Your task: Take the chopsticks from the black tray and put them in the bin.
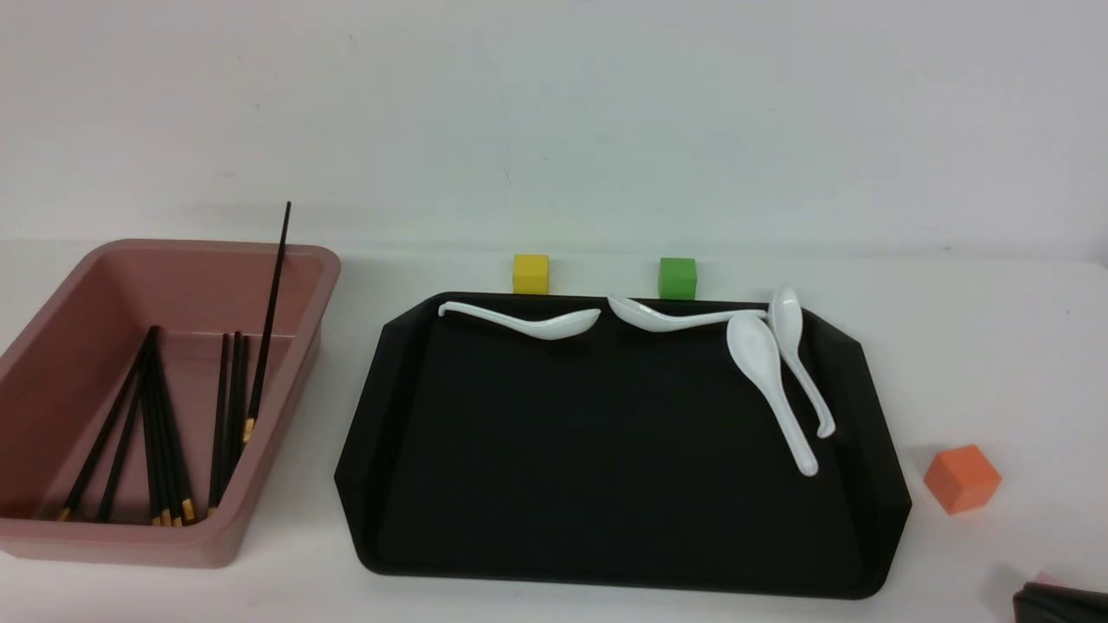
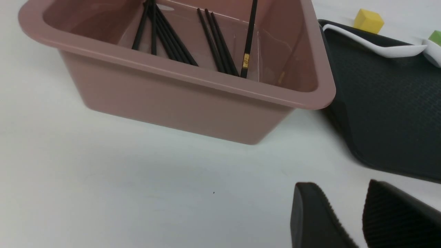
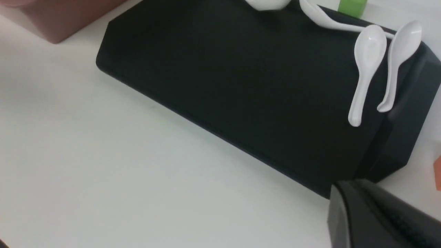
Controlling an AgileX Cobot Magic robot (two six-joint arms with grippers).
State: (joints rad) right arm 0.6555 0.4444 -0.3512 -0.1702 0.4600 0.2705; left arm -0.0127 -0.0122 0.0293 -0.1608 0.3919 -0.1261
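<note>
Several black chopsticks [image 1: 156, 415] with gold bands lie inside the pink bin [image 1: 199, 251] at the left. One chopstick [image 1: 270, 311] leans upright against the bin's right wall. The left wrist view also shows the chopsticks [image 2: 213, 44] in the bin [image 2: 193, 103]. The black tray [image 1: 606, 450] holds no chopsticks, only white spoons. My left gripper [image 2: 339, 186] is open and empty, low over the table in front of the bin. My right gripper [image 3: 348, 187] is shut and empty by the tray's [image 3: 241, 69] near right corner. It shows at the front view's bottom right [image 1: 1060, 601].
Several white spoons [image 1: 766, 372] lie along the tray's far and right sides, also in the right wrist view [image 3: 367, 69]. A yellow cube [image 1: 531, 273] and a green cube [image 1: 677, 278] stand behind the tray. An orange cube [image 1: 962, 478] sits to its right.
</note>
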